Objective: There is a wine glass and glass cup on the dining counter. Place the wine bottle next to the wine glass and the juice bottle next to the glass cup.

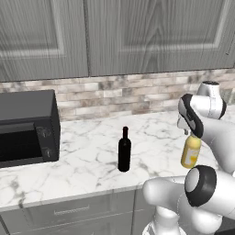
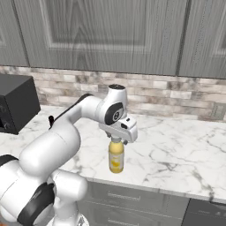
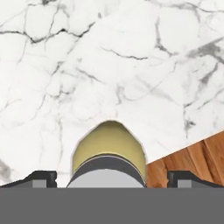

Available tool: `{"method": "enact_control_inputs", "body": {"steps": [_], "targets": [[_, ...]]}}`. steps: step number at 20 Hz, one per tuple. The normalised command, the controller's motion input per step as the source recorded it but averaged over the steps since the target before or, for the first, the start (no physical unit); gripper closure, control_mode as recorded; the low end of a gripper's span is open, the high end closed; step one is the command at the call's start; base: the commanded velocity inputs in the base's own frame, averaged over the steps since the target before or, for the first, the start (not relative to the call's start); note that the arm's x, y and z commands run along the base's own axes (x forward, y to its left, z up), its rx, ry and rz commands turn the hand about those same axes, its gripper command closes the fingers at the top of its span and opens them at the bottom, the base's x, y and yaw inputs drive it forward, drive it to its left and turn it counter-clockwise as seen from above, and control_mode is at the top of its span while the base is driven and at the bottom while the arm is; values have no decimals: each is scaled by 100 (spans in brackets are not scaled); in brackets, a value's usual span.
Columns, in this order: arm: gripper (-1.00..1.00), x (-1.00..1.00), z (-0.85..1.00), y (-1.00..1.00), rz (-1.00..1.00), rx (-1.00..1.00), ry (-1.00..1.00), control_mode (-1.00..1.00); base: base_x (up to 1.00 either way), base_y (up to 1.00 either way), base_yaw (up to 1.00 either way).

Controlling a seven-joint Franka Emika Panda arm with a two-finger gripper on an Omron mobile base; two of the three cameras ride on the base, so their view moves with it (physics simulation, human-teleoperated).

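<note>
The juice bottle point(image 1: 191, 154) point(image 2: 116, 160), yellow-orange with a darker cap, stands upright near the front edge of a marble worktop point(image 1: 87, 160). My gripper point(image 2: 117, 137) hangs straight above it, pointing down. In the hand view the juice bottle point(image 3: 109, 146) sits centred between the two dark fingertips point(image 3: 41, 178), which stand wide apart on either side of its cap, so the gripper point(image 3: 112, 178) is open and holds nothing. The wine bottle point(image 1: 124, 151), slim and black, stands upright on the same worktop to the left of the juice bottle. The wine glass, the glass cup and the dining counter are out of view.
A black microwave point(image 1: 27, 131) point(image 2: 15, 108) sits at the worktop's left end. A brick backsplash point(image 1: 114, 94) and grey upper cabinets point(image 1: 137, 32) close off the back. The worktop's front edge runs just before the juice bottle, with wooden floor point(image 3: 197, 162) below.
</note>
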Motion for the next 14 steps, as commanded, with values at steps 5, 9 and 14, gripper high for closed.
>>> {"method": "enact_control_inputs", "body": {"steps": [5,9,14], "targets": [[-100,-1,-3,0,-6,2,4,-100,0,0,0],[-100,0,-2,3,-6,0,1,-100,0,0,0],[-100,-1,0,0,-5,0,0,-100,0,0,0]]}}
